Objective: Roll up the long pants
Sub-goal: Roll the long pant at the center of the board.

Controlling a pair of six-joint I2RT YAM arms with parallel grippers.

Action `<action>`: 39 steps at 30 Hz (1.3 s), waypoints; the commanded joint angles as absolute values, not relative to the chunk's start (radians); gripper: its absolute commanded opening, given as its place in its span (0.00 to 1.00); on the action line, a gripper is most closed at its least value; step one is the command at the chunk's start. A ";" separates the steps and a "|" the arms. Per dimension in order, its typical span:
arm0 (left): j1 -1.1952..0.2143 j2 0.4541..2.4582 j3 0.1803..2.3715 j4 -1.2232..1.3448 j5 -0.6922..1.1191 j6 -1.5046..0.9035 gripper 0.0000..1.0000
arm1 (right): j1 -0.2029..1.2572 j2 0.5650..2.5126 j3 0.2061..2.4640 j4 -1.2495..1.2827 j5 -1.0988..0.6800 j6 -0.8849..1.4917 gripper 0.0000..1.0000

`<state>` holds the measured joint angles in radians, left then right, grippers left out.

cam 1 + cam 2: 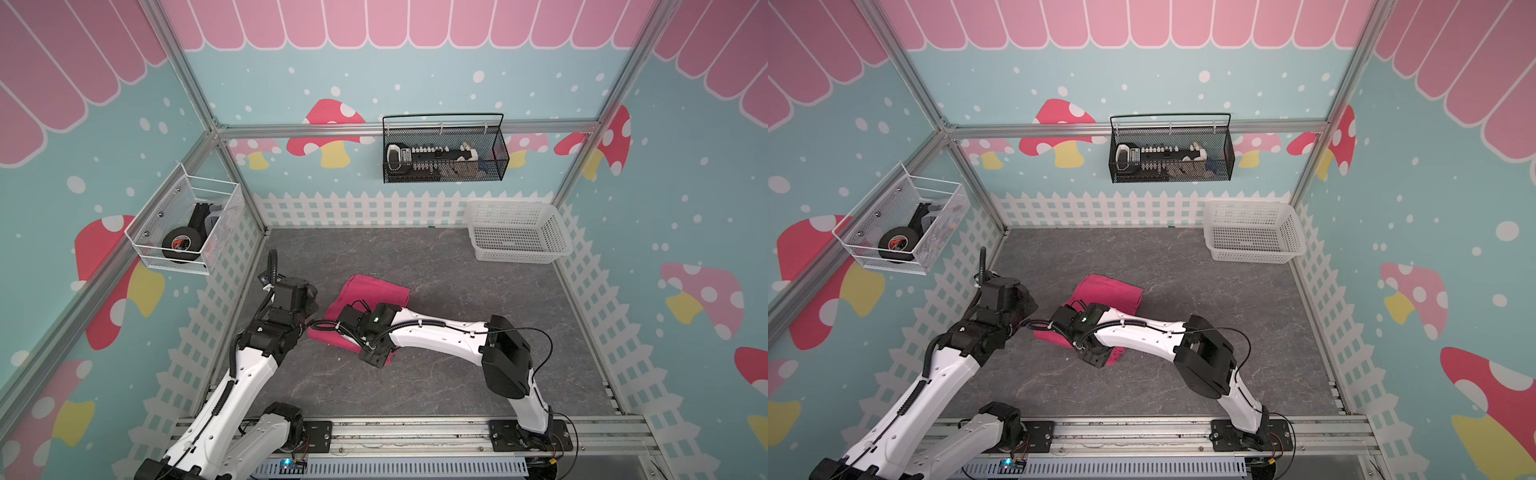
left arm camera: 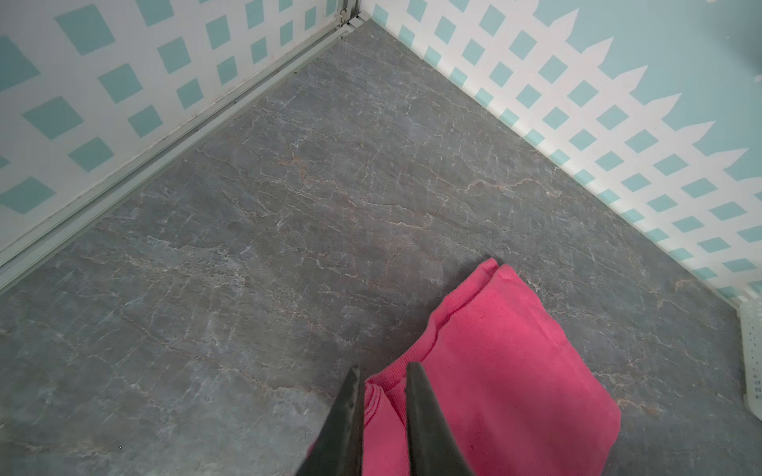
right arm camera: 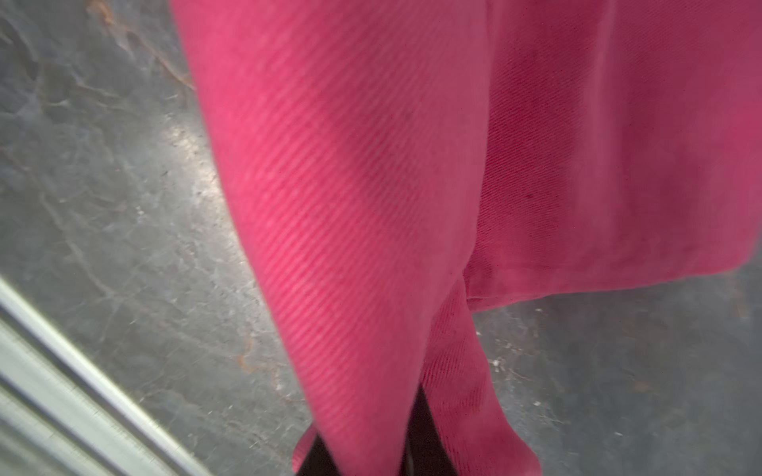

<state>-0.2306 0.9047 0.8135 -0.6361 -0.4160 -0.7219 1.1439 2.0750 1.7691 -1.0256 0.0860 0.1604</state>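
Left of the worktop's (image 1: pixel 457 282) middle, the long pants (image 1: pixel 374 293) lay folded into a short, thick pad, well apart from the white basket (image 1: pixel 519 232). Both arms met at its near edge: the left pincer (image 2: pixel 383 371) hung part open above a folded corner, and the right pincer (image 3: pixel 369 437) was clenched on cloth lifted off the surface. Rolling looked barely begun, with the flat far part left to wind up.

The white-and-black left arm (image 1: pixel 249 370) reaches forward, wrist bent down, its dark jaws narrowly apart above the hot-pink cloth long pants (image 2: pixel 486 362). The matching right arm (image 1: pixel 440 334) stretches across to its left, forearm low, jaws clamped on that cloth.
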 commanded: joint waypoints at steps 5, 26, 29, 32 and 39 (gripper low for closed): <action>-0.230 0.834 0.800 -0.741 -0.432 -0.701 0.20 | 0.988 2.106 1.726 -0.992 -0.359 0.153 0.00; -0.360 1.090 0.675 -0.320 -0.291 -0.770 0.19 | 0.669 2.287 1.732 -0.960 -0.813 0.071 0.00; -0.396 1.205 0.713 -0.240 -0.293 -0.764 0.19 | 0.651 2.283 1.704 -0.939 -0.810 0.075 0.00; -0.405 1.306 0.746 -0.184 -0.293 -0.760 0.19 | 0.644 2.280 1.690 -0.936 -0.799 0.073 0.00; -0.432 1.473 0.815 -0.109 -0.298 -0.742 0.18 | 0.644 2.280 1.681 -0.935 -0.785 0.060 0.04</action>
